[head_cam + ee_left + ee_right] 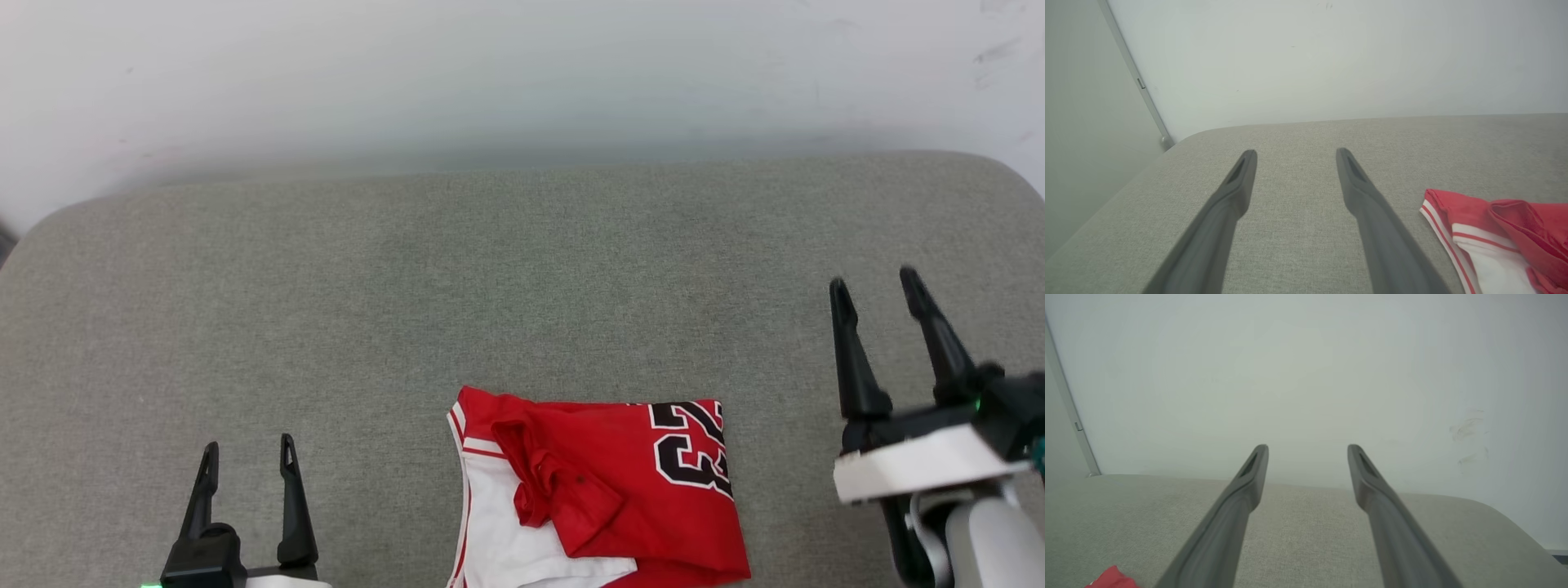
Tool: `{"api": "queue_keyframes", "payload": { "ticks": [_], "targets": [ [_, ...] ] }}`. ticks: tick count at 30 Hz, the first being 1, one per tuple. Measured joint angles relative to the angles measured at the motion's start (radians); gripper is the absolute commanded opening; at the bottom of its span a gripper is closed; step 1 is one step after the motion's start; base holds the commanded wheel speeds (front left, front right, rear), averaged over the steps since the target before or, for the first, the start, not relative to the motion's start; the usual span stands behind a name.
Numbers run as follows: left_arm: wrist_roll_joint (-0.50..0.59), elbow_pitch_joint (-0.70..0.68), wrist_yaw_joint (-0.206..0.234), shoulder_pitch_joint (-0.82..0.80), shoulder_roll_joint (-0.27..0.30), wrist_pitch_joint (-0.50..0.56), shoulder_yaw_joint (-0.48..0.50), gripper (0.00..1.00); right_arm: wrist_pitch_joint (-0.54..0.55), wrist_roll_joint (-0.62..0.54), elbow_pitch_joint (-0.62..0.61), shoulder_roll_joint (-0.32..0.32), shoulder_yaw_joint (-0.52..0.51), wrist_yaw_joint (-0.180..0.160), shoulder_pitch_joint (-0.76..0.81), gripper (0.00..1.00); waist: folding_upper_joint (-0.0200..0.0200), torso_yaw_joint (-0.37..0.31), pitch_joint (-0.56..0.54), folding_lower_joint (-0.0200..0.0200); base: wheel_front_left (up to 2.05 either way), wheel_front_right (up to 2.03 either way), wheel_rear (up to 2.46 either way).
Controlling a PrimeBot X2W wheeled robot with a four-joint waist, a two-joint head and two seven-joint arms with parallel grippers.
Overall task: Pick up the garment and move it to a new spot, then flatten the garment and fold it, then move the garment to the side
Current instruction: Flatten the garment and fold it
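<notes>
A red sports jersey [645, 498] with white sleeve panels, red-and-white striped trim and a black, white-outlined number lies folded into a rough rectangle on a pale grey, fabric-covered surface [408, 286] with rounded corners. In the head view it sits at the near edge of that surface, about the middle from left to right, and its near end is cut off by the bottom of the picture. The number is on the red panel at the far right corner of the bundle. The white panel with its striped edge is on the left side, and a rumpled red fold lies between them.

The left gripper [249, 443] is at the lower left of the head view, well apart from the jersey. Its two long dark fingers stand wide apart with nothing between them. In the left wrist view the fingers reach out over bare grey fabric, and the jersey's striped corner lies off to their right without touching them.

The right gripper [874, 280] is at the right of the head view, to the right of the jersey and clear of it. Its fingers are also spread and hold nothing. In the right wrist view they point towards a plain white wall [1306, 367] behind the surface, and a scrap of red cloth shows at the bottom left corner.
</notes>
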Motion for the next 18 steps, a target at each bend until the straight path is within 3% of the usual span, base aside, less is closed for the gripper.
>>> {"api": "queue_keyframes", "payload": {
  "ticks": [9, 18],
  "targets": [
    [0.006, 0.000, -0.015, 0.018, 0.000, 0.000, -0.008, 1.00, 0.000, -0.022, -0.090, 0.066, -0.042, 0.000, 0.194, 1.00, 0.0000, 0.007, -0.020, 0.0000, 0.00, 0.00, 0.00],
    [0.007, 0.005, -0.024, 0.023, 0.000, 0.000, -0.013, 1.00, 0.000, -0.033, -0.102, 0.091, -0.041, 0.000, 0.273, 1.00, 0.0000, 0.008, -0.028, 0.0000, 0.00, 0.00, 0.00]
  ]
}}
